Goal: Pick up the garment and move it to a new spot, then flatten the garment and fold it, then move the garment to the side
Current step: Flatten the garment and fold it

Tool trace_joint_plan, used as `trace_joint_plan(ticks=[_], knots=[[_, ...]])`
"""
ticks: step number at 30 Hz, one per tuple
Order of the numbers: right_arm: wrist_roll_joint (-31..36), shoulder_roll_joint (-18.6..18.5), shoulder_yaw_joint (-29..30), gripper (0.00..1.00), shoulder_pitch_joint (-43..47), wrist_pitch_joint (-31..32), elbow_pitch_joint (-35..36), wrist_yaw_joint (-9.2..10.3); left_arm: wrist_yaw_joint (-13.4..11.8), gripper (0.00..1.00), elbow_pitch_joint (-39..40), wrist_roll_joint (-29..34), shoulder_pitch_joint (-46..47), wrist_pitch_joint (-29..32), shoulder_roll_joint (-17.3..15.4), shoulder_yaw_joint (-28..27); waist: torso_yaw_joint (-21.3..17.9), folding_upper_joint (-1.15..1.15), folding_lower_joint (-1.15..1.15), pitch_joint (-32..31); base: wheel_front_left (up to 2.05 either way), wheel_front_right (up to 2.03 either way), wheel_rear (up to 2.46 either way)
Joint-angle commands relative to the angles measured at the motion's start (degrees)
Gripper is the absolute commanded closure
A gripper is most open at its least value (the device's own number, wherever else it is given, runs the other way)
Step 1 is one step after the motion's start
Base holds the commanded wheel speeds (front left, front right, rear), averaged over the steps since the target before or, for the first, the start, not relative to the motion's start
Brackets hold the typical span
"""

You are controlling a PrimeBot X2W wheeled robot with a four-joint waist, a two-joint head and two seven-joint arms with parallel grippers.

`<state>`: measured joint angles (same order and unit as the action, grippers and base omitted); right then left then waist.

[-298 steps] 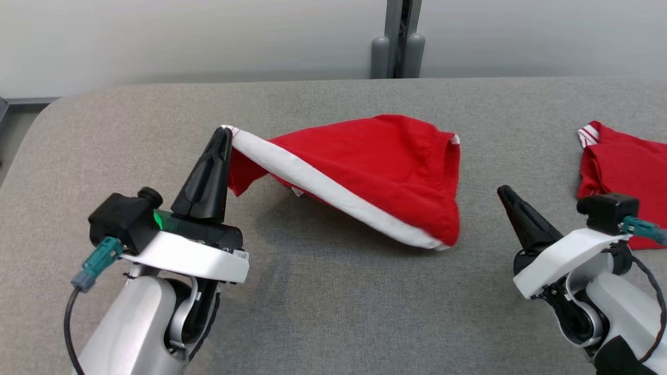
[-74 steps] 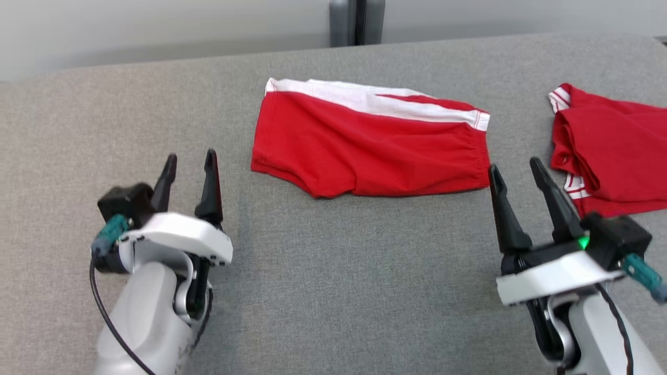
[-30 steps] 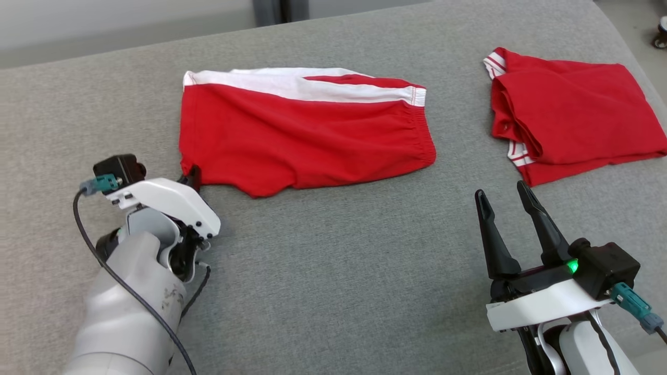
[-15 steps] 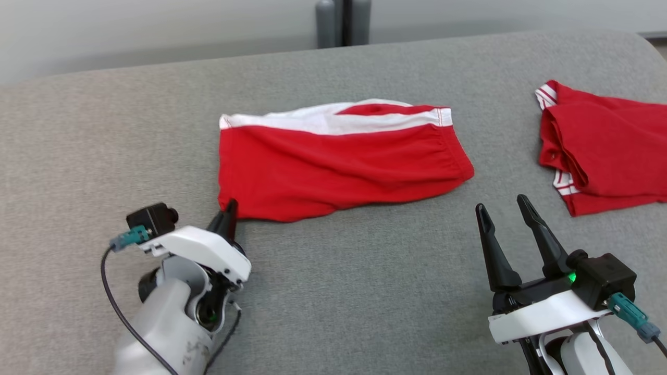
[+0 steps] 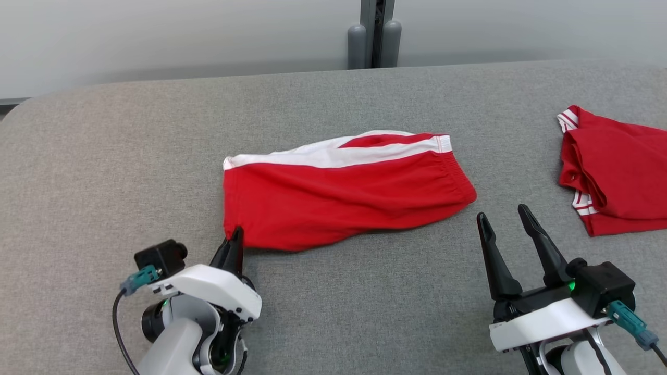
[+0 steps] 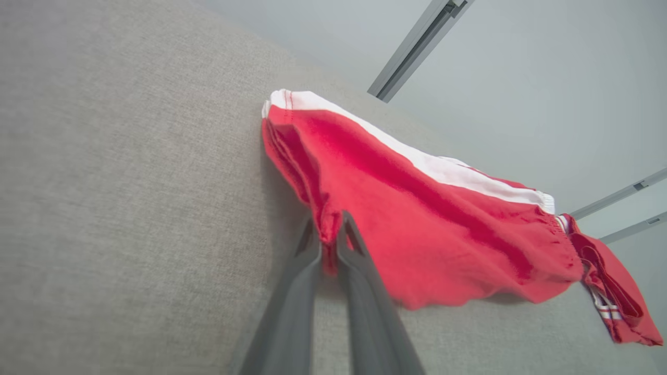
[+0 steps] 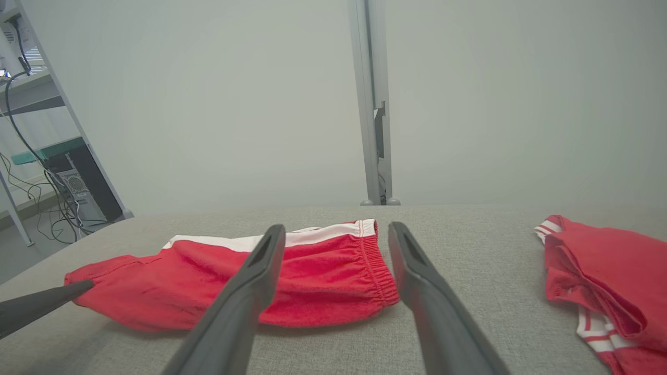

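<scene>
The garment [image 5: 338,198] is a pair of red shorts with a white side stripe, folded flat on the grey table. My left gripper [image 5: 237,237] is shut on its near-left corner, and the left wrist view shows red cloth [image 6: 417,219] pinched between the dark fingertips of the gripper [image 6: 328,234]. My right gripper [image 5: 503,216] stands open near the table's front right, just off the shorts' elastic waistband, holding nothing. In the right wrist view the shorts [image 7: 312,276] lie beyond the spread fingers of the gripper [image 7: 336,232].
A second red garment [image 5: 620,172] with striped white trim lies folded at the table's right edge, also seen as a red heap [image 7: 609,281] in the right wrist view. A grey post [image 5: 372,36] stands behind the table [image 5: 104,156]. A computer and cables [image 7: 68,192] sit off to the left.
My left gripper closed on the shorts' near-left corner and has drawn them nearer and leftward. The head camera swung meanwhile. The right gripper has opened.
</scene>
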<state>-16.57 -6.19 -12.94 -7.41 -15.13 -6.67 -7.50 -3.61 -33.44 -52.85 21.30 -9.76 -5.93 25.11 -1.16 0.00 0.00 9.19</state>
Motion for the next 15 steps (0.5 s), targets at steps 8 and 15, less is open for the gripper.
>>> trace_joint_plan(ticks=[8,15], knots=[[-1.31,0.07,-0.76,0.00,0.44,-0.01,-2.28,0.01,-4.54,0.00,6.82,1.49,-4.58,-0.54,-1.65,-0.14,0.04,0.00,0.00,-0.86,0.00,0.00,0.00],[-6.58,0.49,-0.09,0.00,-1.10,-0.01,-6.74,0.00,-5.54,0.00,14.34,6.53,-6.56,-4.62,-2.84,-0.41,1.56,0.00,0.00,-1.53,0.00,0.00,0.00]])
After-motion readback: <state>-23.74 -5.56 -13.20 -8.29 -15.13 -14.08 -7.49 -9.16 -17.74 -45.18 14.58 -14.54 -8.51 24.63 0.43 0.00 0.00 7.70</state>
